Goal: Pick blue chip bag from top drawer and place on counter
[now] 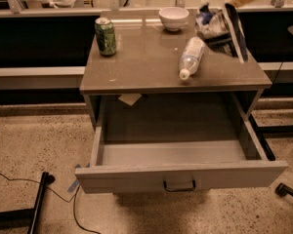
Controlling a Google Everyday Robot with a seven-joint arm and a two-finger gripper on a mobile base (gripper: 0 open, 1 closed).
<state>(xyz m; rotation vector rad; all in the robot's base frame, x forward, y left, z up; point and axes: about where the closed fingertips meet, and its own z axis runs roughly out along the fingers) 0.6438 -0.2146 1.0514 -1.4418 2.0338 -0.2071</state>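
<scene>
The blue chip bag [211,22], crumpled navy foil with white patches, is at the far right back of the counter [146,62]. My gripper [234,38] comes down from the top right edge with its short tan fingers [237,33] at the top end of the bag's right edge, and it looks shut on the bag. I cannot tell whether the bag touches the counter. The top drawer [136,178] is pulled fully open below the counter, and its inside is bare grey. Its dark loop handle [179,185] is at the centre of the front panel.
On the counter stand a green can [105,35] at back left and a white bowl [174,17] at back centre. A clear plastic bottle [191,57] lies right of centre. A paper scrap [130,99] hangs under the counter. A dark stand and cable [39,199] lie on the floor at left.
</scene>
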